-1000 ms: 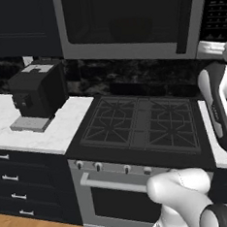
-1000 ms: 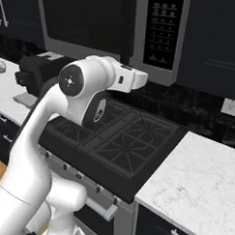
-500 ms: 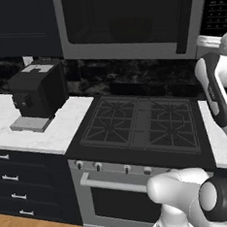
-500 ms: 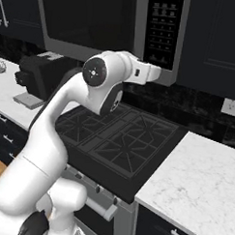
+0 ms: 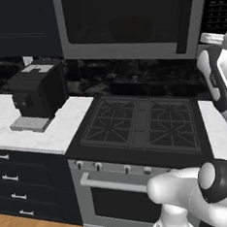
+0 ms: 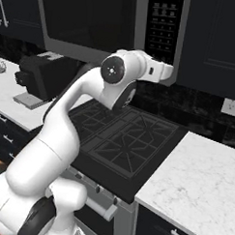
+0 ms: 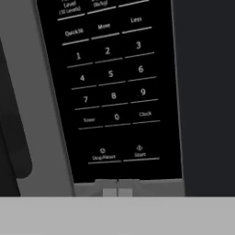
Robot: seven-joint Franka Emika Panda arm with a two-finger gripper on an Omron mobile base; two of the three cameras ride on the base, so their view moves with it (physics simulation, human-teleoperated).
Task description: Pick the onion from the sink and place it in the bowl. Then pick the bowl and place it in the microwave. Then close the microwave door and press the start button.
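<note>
The microwave door (image 5: 121,17) stands closed, its dark window (image 6: 89,21) facing the room. A dim rounded shape shows behind the glass; I cannot tell whether it is the bowl. The onion and the sink are out of view. My gripper (image 6: 170,72) is raised to the foot of the microwave's dark control strip (image 6: 163,24). In the hand view its fingertips (image 7: 117,192) are pressed together, shut on nothing, just below the keypad. The start button (image 7: 140,151) lies a little above and to the right of them, beside the stop/reset button (image 7: 103,154).
A black coffee machine (image 5: 38,93) sits on the white counter left of the black stove (image 5: 141,125). A marble counter (image 6: 198,186) runs to the right of the stove, with a wall outlet (image 6: 230,106) above it. Dark cabinets flank the microwave.
The arm has swung the hand up and to the right, from in front of the door's edge to the bottom of the control strip. The gripper stayed shut.
</note>
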